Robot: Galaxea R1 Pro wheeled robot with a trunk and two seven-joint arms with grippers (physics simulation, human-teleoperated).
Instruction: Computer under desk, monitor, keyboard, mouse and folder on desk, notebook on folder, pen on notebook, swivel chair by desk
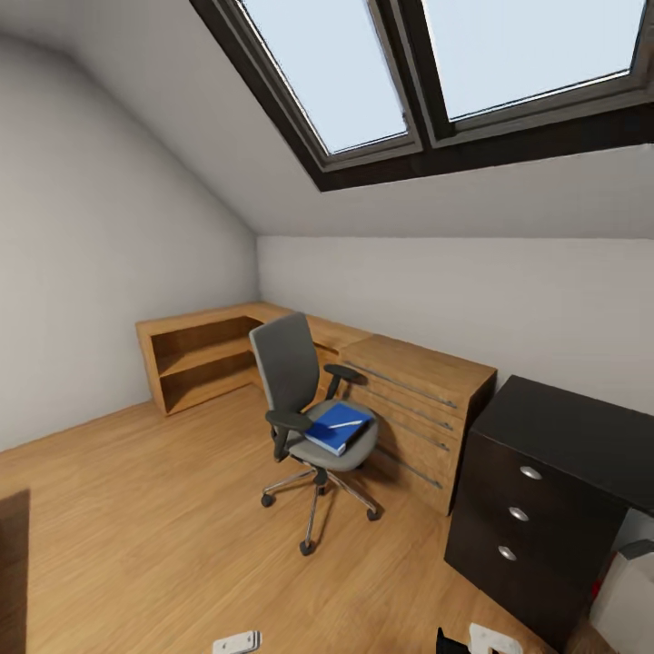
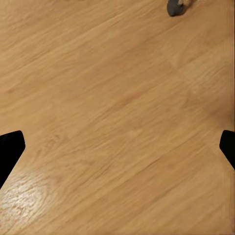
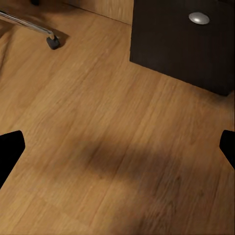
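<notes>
The wood plank floor (image 1: 163, 509) is carrying the swivel chair (image 1: 313, 418), the black table (image 1: 545, 490) and the wooden drawer chest (image 1: 418, 400); the chair seat is bearing the blue folder (image 1: 338, 427).

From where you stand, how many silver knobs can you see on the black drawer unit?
3, stacked down the front of the black drawer unit: top knob, middle knob, bottom knob. The unit's far side is hidden, so more could exist there.
</notes>
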